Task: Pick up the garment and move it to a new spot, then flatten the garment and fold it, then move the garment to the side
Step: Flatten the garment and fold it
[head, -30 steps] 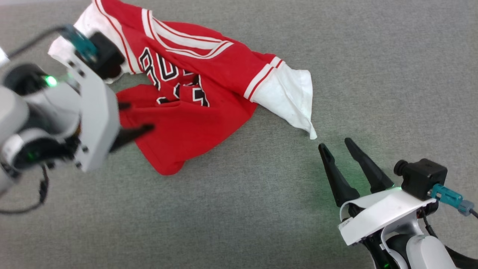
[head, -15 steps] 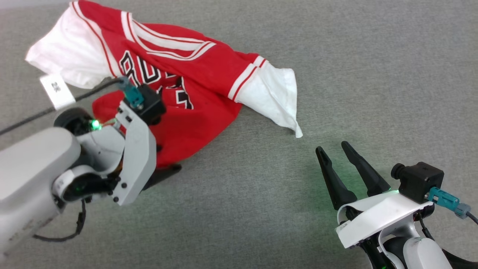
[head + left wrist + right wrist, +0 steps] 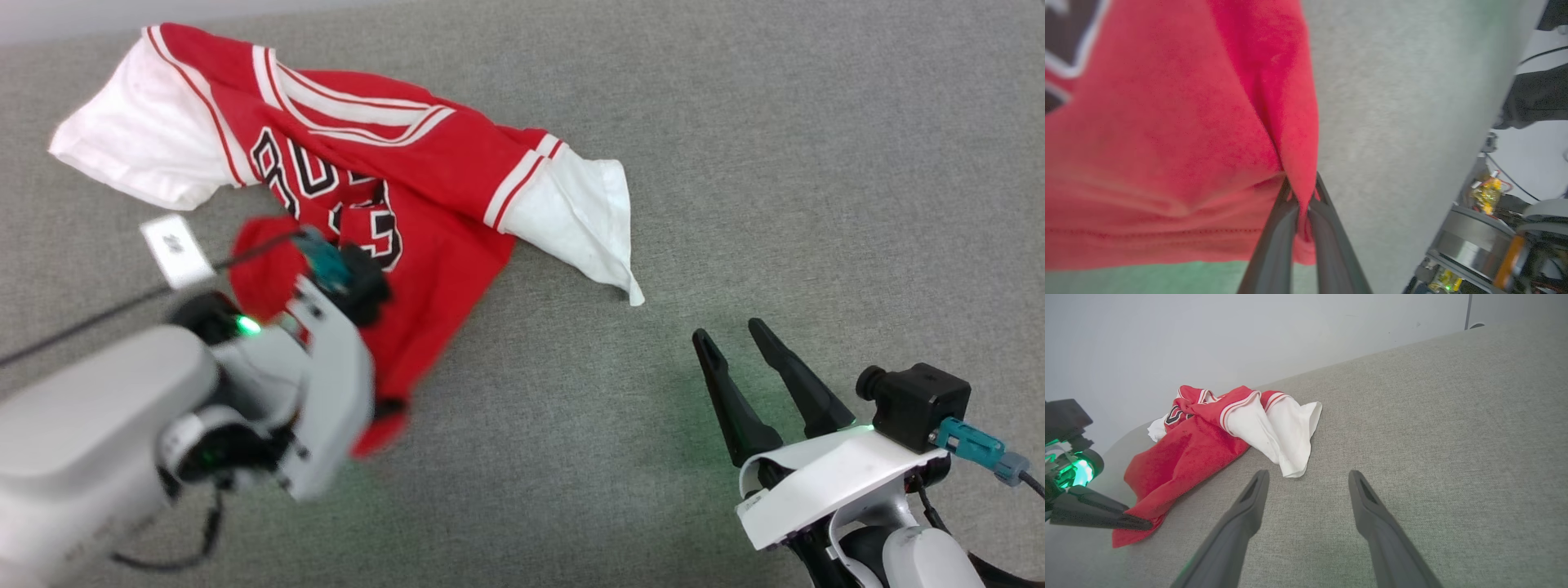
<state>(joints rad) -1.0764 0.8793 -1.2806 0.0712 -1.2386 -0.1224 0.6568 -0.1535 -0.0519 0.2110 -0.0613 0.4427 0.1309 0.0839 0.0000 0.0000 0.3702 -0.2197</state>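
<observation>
Garment: the jersey [image 3: 441, 188] lies crumpled on the grey fabric surface [image 3: 816, 163], toward the far left in the head view. Its chest number is partly creased under, and one white sleeve [image 3: 584, 220] trails toward the right gripper.
Left gripper: [image 3: 1302, 192] clamped tight on a thin fold of the red bottom edge, close to a corner.
Right gripper: [image 3: 730, 332] jaws wide and empty, just short of the sleeve tip and not touching it.
Slip risk: only a narrow pinch of cloth sits between the left fingers. A fast or jerky lift could pull it free.
Drag risk: lifted from one corner, the rest would likely trail and twist. The creases would tighten, and flattening would be harder.
Snag risk: the left arm's cable [image 3: 253, 249] crosses just above the red cloth and could catch a fold as the arm moves.
Edge risk: the other sleeve [image 3: 139, 155] lies near the surface's back edge. A pull that way might take it over.
Miss risk: the sleeve tip lies flat on soft upholstery, so the right gripper may close on nothing or dig into the fabric.
</observation>
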